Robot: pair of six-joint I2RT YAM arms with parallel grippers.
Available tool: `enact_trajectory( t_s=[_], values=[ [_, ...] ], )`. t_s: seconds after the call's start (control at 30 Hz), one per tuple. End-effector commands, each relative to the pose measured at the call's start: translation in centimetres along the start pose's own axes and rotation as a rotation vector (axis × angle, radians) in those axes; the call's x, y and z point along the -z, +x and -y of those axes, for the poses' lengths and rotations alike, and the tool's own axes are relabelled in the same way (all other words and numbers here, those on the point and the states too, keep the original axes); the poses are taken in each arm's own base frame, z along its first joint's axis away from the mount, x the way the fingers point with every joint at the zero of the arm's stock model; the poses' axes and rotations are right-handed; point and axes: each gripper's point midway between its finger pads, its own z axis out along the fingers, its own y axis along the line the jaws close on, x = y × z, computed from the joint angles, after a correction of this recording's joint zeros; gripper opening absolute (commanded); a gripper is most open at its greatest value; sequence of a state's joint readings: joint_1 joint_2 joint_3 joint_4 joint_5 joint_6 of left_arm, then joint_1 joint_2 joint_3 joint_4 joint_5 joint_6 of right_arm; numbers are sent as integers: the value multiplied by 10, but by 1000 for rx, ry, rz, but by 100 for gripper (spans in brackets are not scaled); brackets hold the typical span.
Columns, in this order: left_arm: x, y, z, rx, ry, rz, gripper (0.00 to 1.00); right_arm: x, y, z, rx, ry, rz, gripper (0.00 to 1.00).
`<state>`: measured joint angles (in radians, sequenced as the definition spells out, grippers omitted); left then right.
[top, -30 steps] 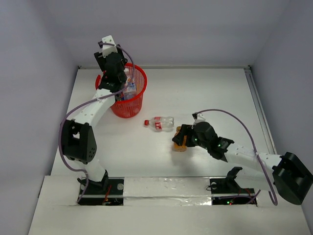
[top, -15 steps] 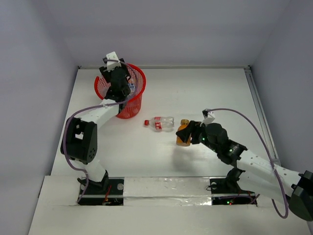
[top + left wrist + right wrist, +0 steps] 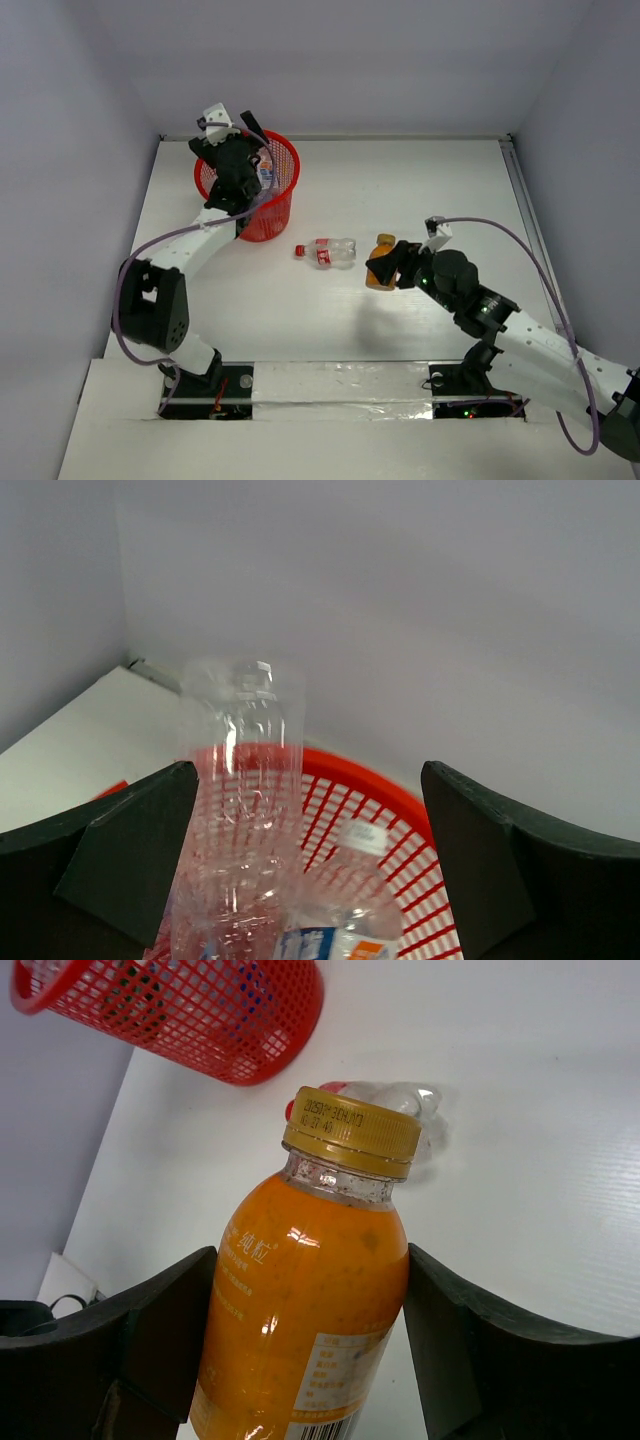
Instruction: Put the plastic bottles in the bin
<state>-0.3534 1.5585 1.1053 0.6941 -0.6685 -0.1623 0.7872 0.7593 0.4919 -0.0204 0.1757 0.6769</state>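
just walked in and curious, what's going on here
Two arms are clearing bottles into a red bin. The left tool is open above the bin, with a clear bottle loose between its fingers, apparently dropping in beside another bottle already inside. The right tool grips an orange bottle near the middle of the table. A red-label bottle lies on the table beside it.

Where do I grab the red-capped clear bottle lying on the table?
Across the labelled mid-body of the red-capped bottle, coming straight down from above. It lies on its side, cap pointing left, so set the fingers near and far of it. An endwise pinch would likely slip off the cap or the rounded base.
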Motion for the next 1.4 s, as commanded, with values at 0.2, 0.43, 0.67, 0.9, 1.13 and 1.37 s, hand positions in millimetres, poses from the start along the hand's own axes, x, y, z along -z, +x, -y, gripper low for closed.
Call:
enact_trajectory(
  t_s=[0.2,0.43,0.67,0.9,1.13,1.37],
  values=[
    [42,-124,27,260,175,114,87,-7,-78,-68,6,-136,174,46],
    [86,-160,41,312,347,17,51,-43,-136,-128,60,-208,247,46],
    [169,-158,16,333,520,-104,51,-86,-192,-176,168,-207,322,47],
    [243,-127,-49,304,553,-125,52,-148,-206,-206,284,-226,319,47],
    [267,-89,-84,294,526,-144,54,-213,-212,-227,327,-215,298,48],
    [278,-82,-89,334,553,-127,55,-254,-176,-209,349,-178,211,63]
  ],
)
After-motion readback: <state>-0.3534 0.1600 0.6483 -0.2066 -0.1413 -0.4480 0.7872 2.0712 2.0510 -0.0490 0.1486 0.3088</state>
